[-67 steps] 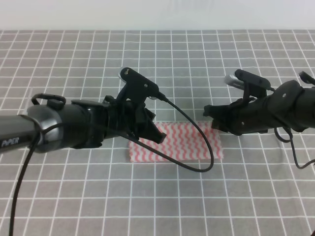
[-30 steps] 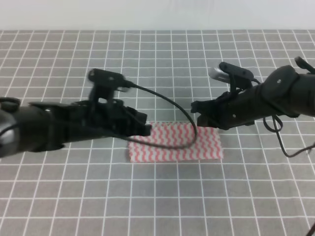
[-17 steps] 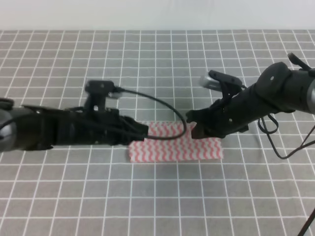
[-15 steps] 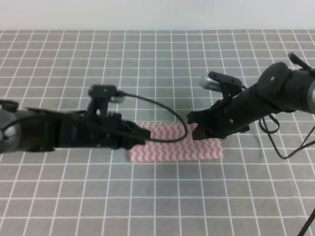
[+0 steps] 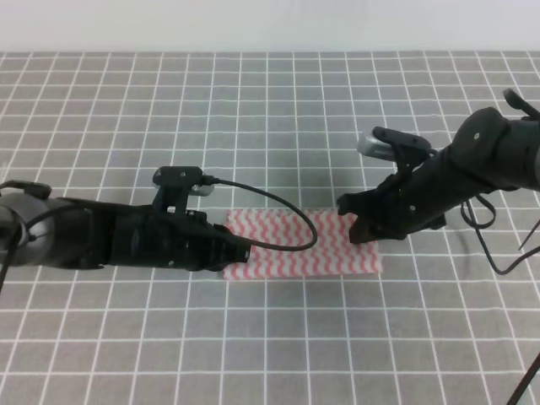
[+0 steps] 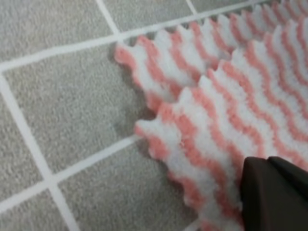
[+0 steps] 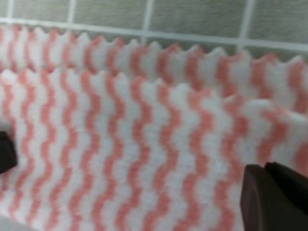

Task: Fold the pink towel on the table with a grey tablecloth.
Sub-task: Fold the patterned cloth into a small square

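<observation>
The pink towel (image 6: pixel 226 110) is fluffy, nubbly terry cloth with jagged edges. The grey tablecloth (image 6: pixel 67 101) looks like matt, finely felted fabric. Both arms have smooth black plastic casings with a slight sheen.

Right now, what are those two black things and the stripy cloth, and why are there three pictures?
The two black things are robot arms. Each ends in a pincher called a gripper. The big picture looks down from above: the left gripper reaches in from the left, and the right gripper from the right.

Between them lies the pink towel, with wavy pink and white stripes. It rests on the table with a grey tablecloth, marked with white squares. The towel already looks folded once, because the close-ups show two layers with zigzag edges.

The other two pictures come from small cameras on each arm's wrist. They look very closely at the towel's left end and right end. The dark shape in each corner is part of that gripper.

I cannot tell if the grippers are pinching the towel.
</observation>
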Controlling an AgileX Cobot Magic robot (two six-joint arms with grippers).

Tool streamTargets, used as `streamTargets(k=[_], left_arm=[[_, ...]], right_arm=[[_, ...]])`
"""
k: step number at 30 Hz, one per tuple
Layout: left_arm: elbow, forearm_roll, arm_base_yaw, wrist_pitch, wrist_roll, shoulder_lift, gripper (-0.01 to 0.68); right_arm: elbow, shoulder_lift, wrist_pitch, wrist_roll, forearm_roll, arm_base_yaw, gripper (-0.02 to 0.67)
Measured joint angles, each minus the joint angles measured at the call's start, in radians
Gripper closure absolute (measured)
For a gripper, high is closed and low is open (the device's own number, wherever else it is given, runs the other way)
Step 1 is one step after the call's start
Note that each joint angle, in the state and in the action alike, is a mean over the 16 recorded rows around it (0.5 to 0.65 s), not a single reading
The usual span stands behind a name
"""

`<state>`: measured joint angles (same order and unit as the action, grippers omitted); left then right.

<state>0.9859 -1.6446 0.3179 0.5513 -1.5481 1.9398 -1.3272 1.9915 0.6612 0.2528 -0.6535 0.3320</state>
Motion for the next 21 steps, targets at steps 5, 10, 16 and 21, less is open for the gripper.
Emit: streamTargets(k=[5,10,16,21], left_arm=[[0.021,0.0,0.0,-0.008,0.0,0.009,0.677],[0.045,0.016,0.0,0.013,0.021,0.001,0.676],[0.063,0.13,0.0,0.055,0.134,-0.042,0.676],[0.066,0.252,0.0,0.098,0.254,-0.09,0.676]], right_arm=[[0.0,0.008,-0.005,-0.007,0.013,-0.015,0.664],[-0.001,0.002,-0.003,-0.011,0.017,-0.026,0.664],[-0.002,-0.028,0.02,-0.01,0.015,-0.027,0.664],[-0.002,-0.065,0.047,-0.01,0.019,-0.003,0.664]])
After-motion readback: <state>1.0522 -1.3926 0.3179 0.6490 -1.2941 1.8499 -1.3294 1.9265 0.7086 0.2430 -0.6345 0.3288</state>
